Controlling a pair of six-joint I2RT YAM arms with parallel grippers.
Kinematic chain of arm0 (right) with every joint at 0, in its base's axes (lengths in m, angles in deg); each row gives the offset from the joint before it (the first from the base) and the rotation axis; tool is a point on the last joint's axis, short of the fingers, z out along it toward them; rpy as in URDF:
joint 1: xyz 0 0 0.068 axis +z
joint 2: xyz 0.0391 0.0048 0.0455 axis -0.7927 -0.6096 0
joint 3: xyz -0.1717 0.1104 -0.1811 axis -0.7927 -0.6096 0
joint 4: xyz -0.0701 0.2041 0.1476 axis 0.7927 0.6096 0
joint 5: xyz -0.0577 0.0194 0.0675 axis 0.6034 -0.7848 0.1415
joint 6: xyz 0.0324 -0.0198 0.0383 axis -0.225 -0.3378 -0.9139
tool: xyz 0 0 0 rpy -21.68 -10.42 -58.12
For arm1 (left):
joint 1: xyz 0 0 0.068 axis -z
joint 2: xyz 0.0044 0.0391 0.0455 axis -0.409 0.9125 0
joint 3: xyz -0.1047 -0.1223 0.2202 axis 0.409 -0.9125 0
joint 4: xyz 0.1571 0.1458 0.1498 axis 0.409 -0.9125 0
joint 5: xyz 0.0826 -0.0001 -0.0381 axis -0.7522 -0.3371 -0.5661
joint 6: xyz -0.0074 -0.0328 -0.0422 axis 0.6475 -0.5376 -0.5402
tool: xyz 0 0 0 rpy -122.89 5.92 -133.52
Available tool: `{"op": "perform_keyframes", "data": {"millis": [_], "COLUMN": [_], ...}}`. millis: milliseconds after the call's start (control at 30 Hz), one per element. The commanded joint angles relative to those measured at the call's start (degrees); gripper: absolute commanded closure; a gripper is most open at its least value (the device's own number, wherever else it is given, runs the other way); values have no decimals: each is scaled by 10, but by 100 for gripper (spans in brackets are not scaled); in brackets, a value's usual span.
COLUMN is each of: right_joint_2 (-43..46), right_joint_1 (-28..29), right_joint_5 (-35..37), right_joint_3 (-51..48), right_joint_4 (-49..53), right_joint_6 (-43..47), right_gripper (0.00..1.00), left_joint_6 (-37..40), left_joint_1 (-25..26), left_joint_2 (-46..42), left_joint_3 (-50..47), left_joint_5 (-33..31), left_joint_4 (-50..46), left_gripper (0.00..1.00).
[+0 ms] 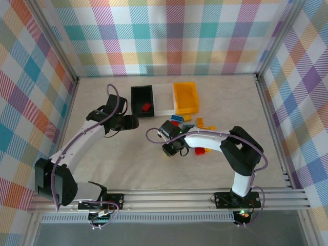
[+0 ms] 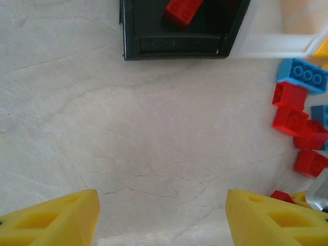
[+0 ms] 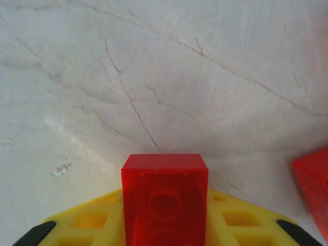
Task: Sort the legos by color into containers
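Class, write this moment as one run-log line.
right fingers: shut on red lego | left fingers: open, empty | black bin: one red brick inside

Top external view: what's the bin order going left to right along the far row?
black bin → translucent white bin → yellow-orange bin
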Motion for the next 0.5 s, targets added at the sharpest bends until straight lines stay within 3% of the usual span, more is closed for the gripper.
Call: {"op": "perform_keyframes", "data": {"millis": [0, 233, 467], "right_joint_2": [30, -48, -218], "right_joint_1": [0, -32, -71], "right_joint_5": [-19, -47, -47], "right_joint_3": [63, 259, 483], "right_joint_4": [5, 14, 32], "right_joint_6": [4, 19, 40], "right_gripper": [67, 67, 66], "left_joint_6": [-32, -94, -108], "left_joint_1": [-21, -31, -31], "left_joint_2": [-46, -152, -232], "left_joint_3": [-26, -104, -146], "left_joint_5": [0, -8, -7], "left_joint_4": [-3, 26, 19], "left_gripper": [31, 30, 29]}}
